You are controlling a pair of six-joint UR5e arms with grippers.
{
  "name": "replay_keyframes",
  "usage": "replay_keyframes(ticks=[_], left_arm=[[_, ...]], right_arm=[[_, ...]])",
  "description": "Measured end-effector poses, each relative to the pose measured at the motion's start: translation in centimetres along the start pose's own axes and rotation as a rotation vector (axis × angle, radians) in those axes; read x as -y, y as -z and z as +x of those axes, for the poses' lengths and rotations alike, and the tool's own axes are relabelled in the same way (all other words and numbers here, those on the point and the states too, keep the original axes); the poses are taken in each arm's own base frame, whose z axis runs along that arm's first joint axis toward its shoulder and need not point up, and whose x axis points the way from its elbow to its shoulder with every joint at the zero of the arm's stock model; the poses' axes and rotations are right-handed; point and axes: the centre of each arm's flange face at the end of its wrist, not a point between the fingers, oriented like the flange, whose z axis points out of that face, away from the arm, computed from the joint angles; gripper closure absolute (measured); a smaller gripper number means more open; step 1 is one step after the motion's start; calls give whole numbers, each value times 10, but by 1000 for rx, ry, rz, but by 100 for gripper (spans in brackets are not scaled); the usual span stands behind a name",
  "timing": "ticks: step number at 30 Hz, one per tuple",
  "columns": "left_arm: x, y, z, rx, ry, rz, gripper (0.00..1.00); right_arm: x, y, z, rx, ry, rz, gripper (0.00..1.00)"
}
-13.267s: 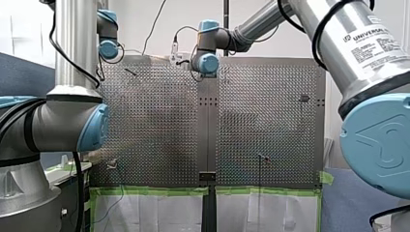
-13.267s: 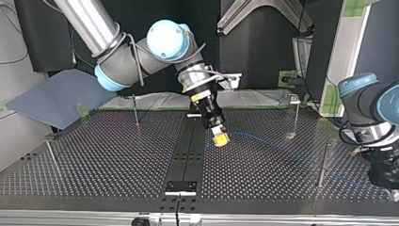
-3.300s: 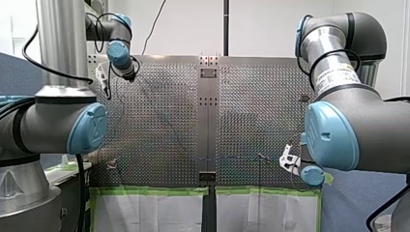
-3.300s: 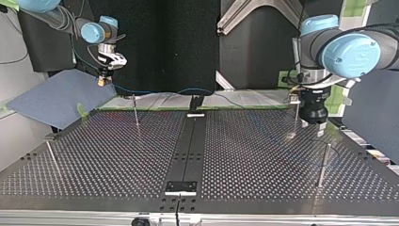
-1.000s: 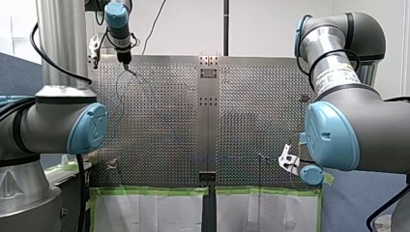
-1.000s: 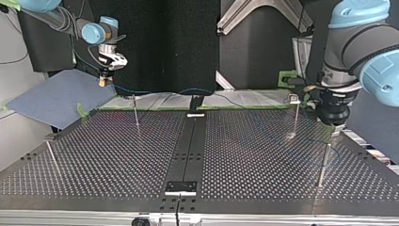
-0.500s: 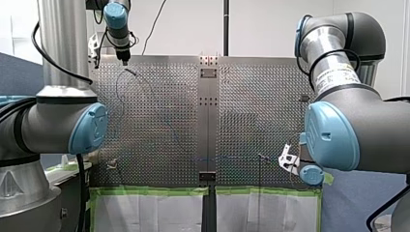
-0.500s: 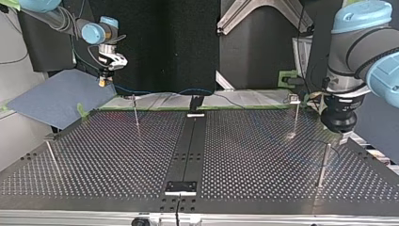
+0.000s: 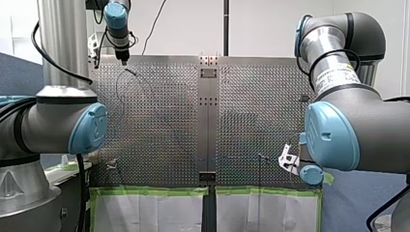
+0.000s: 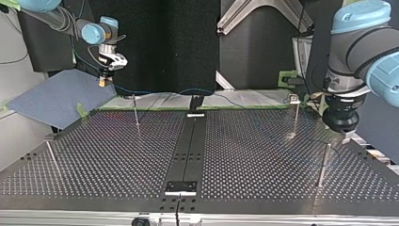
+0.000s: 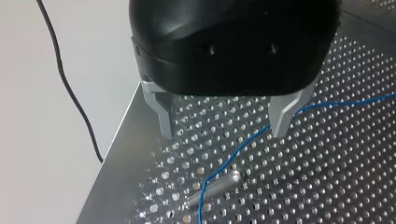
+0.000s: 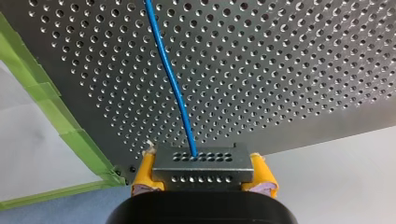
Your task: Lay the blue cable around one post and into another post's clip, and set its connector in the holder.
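Observation:
In the right wrist view my right gripper point(image 12: 203, 173), with yellow pads point(image 12: 141, 176), is shut on a grey perforated connector point(image 12: 203, 163). The thin blue cable point(image 12: 170, 79) leaves it across the plate. In the top view that gripper point(image 10: 102, 83) hangs off the table's far left corner, and the cable point(image 10: 141, 92) trails toward the black holder point(image 10: 196, 104). My left gripper point(image 11: 223, 123) is open above a metal post point(image 11: 217, 183). The cable point(image 11: 243, 147) bends around this post and passes under the metal fingers point(image 11: 281, 114). In the top view my left gripper point(image 10: 347, 136) is at the right.
Thin posts stand on the perforated table point(image 10: 117, 160): one at the far left point(image 10: 135, 112), a clip-topped one at the far right point(image 10: 295, 113), one at the near right point(image 10: 323, 165), one at the near left point(image 10: 51, 157). Green tape point(image 12: 60, 116) edges the plate.
My open left gripper has drawn back from the post, toward the top view's right edge. My right gripper has stayed in place, shut on the connector.

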Motion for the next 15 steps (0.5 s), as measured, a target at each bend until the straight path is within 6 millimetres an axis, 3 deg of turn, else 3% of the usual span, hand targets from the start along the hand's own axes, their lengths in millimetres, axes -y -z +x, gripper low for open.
replay_keyframes(ticks=[15], left_arm=[[0,2,1,9,-2,-34,0]], right_arm=[[0,0,0,1,0,0,100]])
